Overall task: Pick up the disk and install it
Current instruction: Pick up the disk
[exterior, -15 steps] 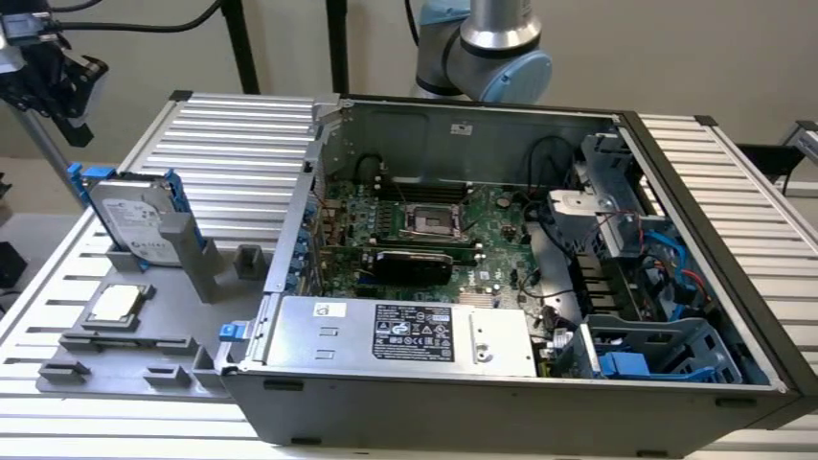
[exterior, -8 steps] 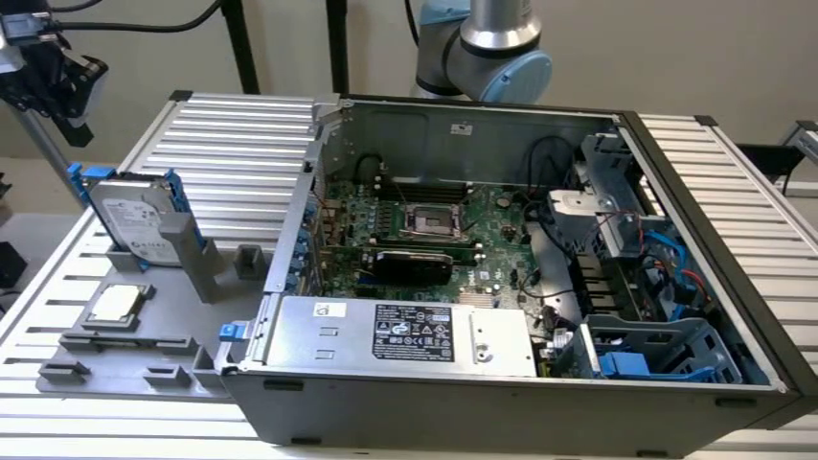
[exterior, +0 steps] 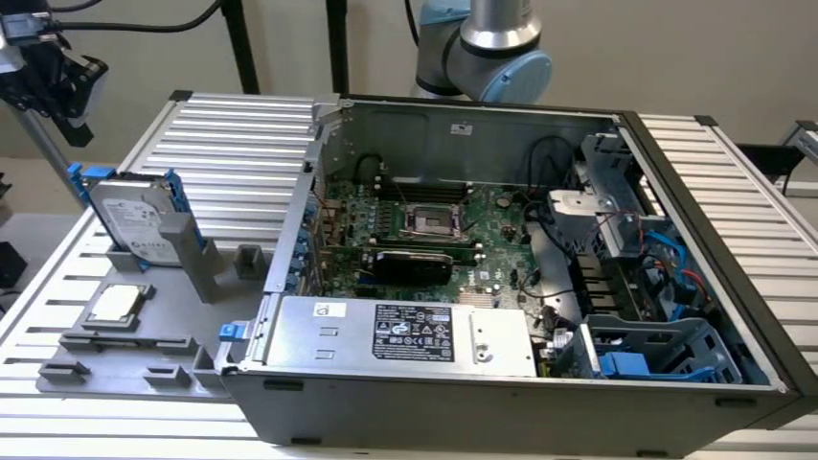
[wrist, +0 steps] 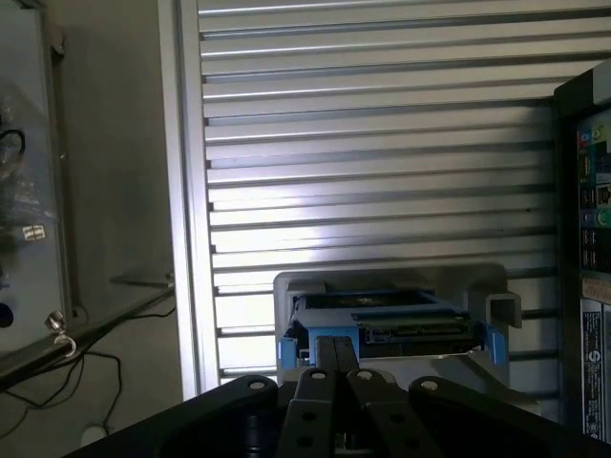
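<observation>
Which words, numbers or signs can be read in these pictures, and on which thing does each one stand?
No text can be read with certainty.
White label on the disk: print too small to read.
Black-and-white label on the power supply: too small to read.
Sticker on the case: blurred.
Rear label on the case, wrist view: blurred.

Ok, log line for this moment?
stage: pre-grasp | gripper: shut, empty, apart from disk | disk: upright in grey holder, not installed | computer case: open
</observation>
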`<state>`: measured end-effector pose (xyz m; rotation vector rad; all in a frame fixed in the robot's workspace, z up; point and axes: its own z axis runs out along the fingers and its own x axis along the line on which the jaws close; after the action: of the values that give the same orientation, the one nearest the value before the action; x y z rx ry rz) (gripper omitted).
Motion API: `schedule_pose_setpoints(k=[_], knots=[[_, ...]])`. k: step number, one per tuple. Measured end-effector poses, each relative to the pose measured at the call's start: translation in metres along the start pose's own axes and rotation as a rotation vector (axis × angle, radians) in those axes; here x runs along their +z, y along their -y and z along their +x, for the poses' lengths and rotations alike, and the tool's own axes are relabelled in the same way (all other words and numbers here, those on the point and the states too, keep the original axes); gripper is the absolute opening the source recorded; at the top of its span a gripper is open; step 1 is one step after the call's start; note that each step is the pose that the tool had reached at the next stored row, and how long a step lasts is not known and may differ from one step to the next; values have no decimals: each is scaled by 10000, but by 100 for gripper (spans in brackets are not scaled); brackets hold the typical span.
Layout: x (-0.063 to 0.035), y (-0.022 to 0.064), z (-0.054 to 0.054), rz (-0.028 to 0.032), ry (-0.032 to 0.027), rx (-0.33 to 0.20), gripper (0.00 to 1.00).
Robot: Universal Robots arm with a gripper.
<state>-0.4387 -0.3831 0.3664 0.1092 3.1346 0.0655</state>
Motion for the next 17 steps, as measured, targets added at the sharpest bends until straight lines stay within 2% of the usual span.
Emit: schedule_pose_setpoints(k=[2,17], knots=[[-1,0,1,0,-11,-229,11],[4,0,0,-9,-124,-2945,11]])
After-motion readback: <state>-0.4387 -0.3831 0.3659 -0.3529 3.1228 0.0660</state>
